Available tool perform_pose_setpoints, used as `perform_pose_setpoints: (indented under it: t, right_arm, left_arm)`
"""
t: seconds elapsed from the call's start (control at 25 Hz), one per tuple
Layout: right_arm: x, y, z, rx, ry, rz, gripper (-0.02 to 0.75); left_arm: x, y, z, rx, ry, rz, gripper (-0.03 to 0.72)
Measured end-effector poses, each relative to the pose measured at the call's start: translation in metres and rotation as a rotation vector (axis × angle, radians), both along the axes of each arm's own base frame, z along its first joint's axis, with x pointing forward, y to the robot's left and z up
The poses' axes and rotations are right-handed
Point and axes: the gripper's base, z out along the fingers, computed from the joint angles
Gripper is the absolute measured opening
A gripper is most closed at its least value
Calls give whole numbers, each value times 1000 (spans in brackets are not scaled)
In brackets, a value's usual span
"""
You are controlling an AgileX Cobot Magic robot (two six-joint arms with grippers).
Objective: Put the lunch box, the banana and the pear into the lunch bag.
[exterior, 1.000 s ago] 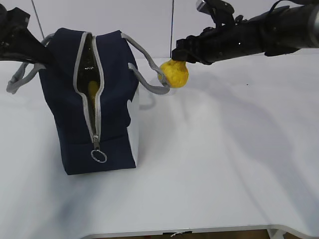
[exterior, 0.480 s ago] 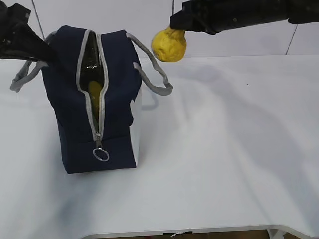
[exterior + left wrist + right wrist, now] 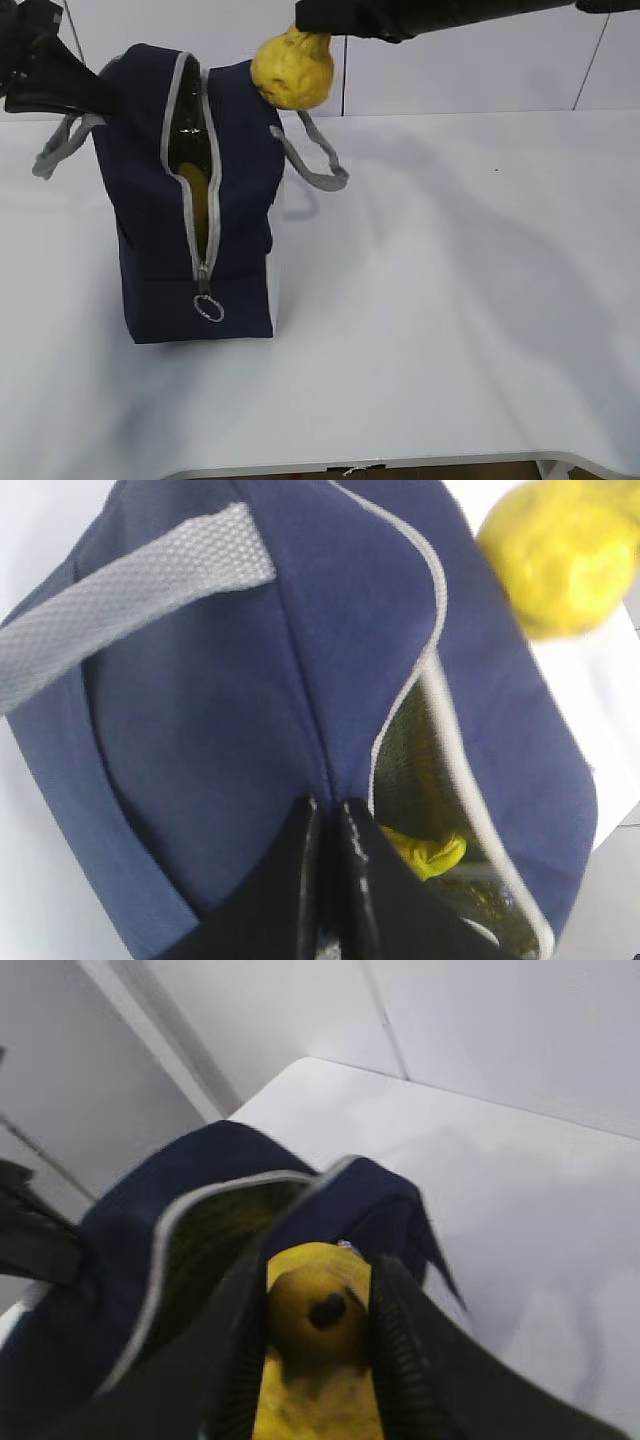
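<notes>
Pear (image 3: 292,70) is riding higher and further left than a second ago: it was hanging low beside the lunch bag's (image 3: 240,200) right handle (image 3: 318,160), now it is sitting above the bag's top right edge, close to the open zipper slot. Right gripper (image 3: 318,1305) is carrying it, jaws part-way apart and clamped on the pear's upper end, dark stem spot showing between them in the right wrist view. Arm is coming in from the upper right of the exterior view.

Left gripper (image 3: 330,815) is pinching the bag's fabric near the zipper edge, jaws fully closed on it, apparently holding the mouth open. Bag has shifted slightly with that pull.

My read: transport is nearly done, pear needs a bit more travel left, then a drop through the gap. Slot is narrow, so snagging on the zipper edge (image 3: 185,150) is the risk.

Banana (image 3: 197,205) is already inside, yellow showing through the slot in the exterior view and at the bottom of the left wrist view. Lunch box is not visible; can't tell if it is in there.

Materials: bag is soft navy fabric, boxy but sagging, grey woven webbing handles, grey zipper tape, metal ring pull (image 3: 208,308) dangling low. Lining is looking dark and shiny. Pear is squat, matte yellow, slightly lumpy. Surface (image 3: 450,300) is plain white, smooth.
</notes>
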Motion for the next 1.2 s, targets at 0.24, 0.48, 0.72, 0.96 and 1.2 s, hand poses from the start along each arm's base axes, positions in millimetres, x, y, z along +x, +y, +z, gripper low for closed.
perform_pose_setpoints:
  t: [0.24,0.48,0.72,0.96,1.2]
  right_arm:
    - [-13,32,26,23,-80,86,267]
    - [-24,52,39,26,-135,146,267]
    - [-24,64,28,-7,-159,185,267]
    - [-9,71,-4,-40,-109,189,267]
    - [1,75,-29,-84,-100,204,267]
  left_arm:
    - [0,0,0,-6,2,-2,-14]
    - [-1,-1,0,-8,8,-10,-14]
    - [-1,-1,0,-10,11,-14,-14]
    - [-2,-1,0,-10,11,-15,-14]
    - [-2,-2,1,-23,12,-15,-14]
